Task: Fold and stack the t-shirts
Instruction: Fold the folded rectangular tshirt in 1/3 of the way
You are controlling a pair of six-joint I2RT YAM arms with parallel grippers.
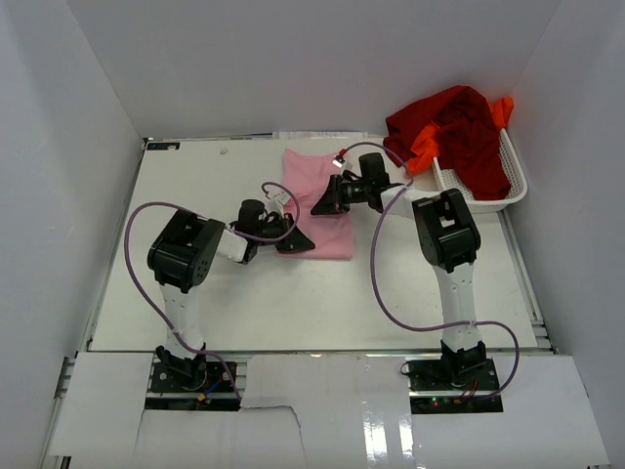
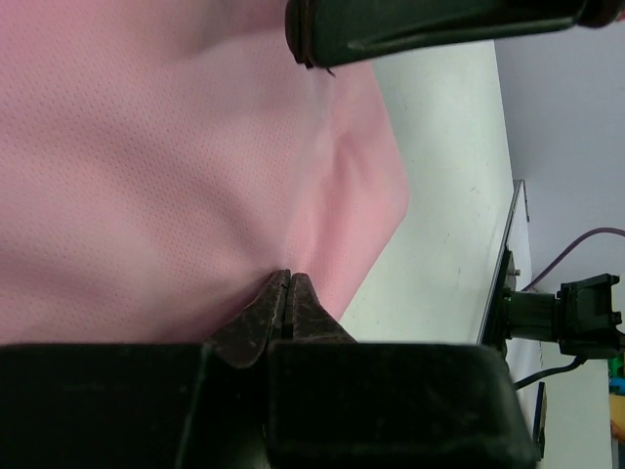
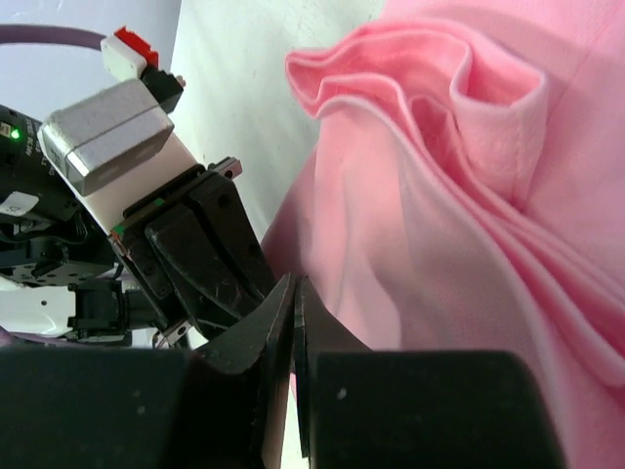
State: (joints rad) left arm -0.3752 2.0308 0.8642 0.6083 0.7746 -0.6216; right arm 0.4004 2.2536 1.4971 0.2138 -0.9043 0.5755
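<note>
The light pink t-shirt (image 1: 317, 176) lies flat on the white table (image 1: 293, 303), reaching from the middle of the surface toward 12 o'clock, with loose folds bunched up between the two arms. The left gripper (image 1: 293, 242) sits at the shirt's 7 o'clock corner; in the left wrist view its jaws are pressed together with a tuck of the pink cloth pinched between the tips, the fabric pulling into creases toward them. The right gripper (image 1: 322, 206) rests on the shirt just toward 6 o'clock of its middle, close to the left one; in the right wrist view its jaws are also drawn tight, with the pink cloth beside their tips. At the table's 2 o'clock corner stands a white mesh basket (image 1: 513, 186), with the dark red t-shirt (image 1: 459, 132) heaped in and over it and the orange t-shirt (image 1: 422, 151) showing beneath the red at its 9 o'clock side
</note>
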